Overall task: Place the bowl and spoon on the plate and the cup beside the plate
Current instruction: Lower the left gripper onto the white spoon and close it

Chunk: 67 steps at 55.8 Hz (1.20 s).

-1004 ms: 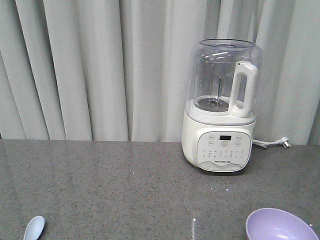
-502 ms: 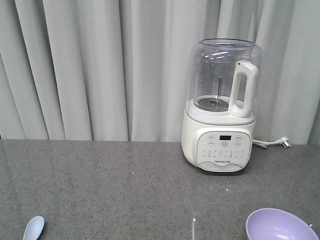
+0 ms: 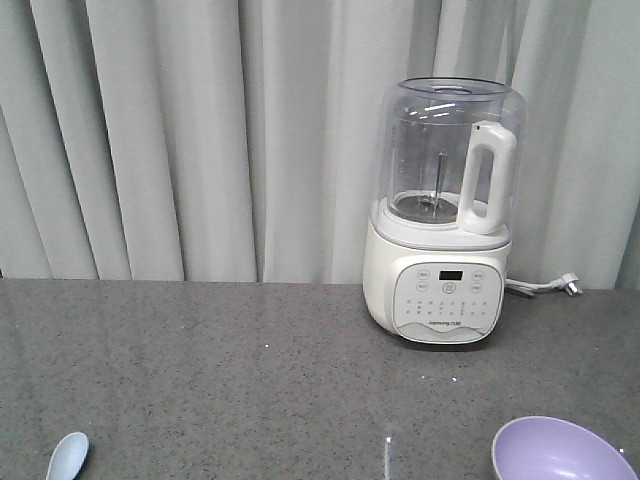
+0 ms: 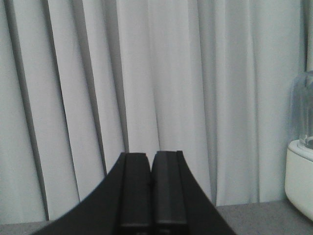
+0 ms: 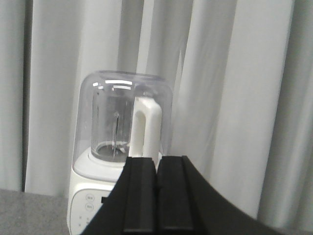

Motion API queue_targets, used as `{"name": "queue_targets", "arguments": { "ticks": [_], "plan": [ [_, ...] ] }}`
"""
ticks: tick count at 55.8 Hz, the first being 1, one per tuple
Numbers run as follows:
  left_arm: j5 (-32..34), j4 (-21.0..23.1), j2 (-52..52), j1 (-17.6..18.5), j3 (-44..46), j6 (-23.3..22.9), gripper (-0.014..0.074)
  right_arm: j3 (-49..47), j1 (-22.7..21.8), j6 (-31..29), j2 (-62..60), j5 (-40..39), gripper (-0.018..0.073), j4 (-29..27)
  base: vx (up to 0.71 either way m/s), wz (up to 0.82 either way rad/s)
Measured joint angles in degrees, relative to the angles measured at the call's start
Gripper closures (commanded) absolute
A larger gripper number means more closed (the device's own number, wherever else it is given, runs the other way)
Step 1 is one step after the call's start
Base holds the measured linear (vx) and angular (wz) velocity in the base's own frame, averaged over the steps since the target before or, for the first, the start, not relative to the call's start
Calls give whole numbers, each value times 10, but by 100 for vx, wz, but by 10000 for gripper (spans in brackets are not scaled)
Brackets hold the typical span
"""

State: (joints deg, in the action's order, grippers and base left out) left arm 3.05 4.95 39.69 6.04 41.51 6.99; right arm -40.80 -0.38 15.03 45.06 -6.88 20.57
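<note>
- Bowl, lavender, sits at the near right of the counter, cut off by the frame.
- Spoon lies at the near left, well apart from it.
- Left gripper: fingers pressed together, holding nothing, facing the curtain.
- Right gripper: likewise closed and empty, blender ahead.

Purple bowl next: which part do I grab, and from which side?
Pinch the far rim of the bowl, one finger inside and one outside, coming down from above. It sits upright, open side up, so the thin lip is exposed. Only its far part shows in the front view.
</note>
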Motion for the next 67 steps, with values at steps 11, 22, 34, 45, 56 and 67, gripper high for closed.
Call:
{"name": "queue_targets", "arguments": {
  "ticks": [11, 22, 34, 45, 56, 67],
  "plan": [
    [0, 0, 20, 0, 0, 0, 371, 0, 0, 0, 23, 0, 363, 0, 0, 0],
    [-6, 0, 38, 0, 1, 2, 69, 0, 0, 0, 23, 0, 8, 0, 0, 0],
    [-38, 1, 80, 0, 5, -24, 1, 0, 0, 0, 23, 0, -129, 0, 0, 0],
    [-284, 1, 152, 0, 85, -34, 11, 0, 0, 0, 23, 0, -62, 0, 0, 0],
    [-488, 1, 287, 0, 134, -49, 11, 0, 0, 0, 23, 0, 10, 0, 0, 0],
    [-512, 15, 376, 0, 136, -55, 11, 0, 0, 0, 23, 0, 22, 0, 0, 0]
  ]
}}
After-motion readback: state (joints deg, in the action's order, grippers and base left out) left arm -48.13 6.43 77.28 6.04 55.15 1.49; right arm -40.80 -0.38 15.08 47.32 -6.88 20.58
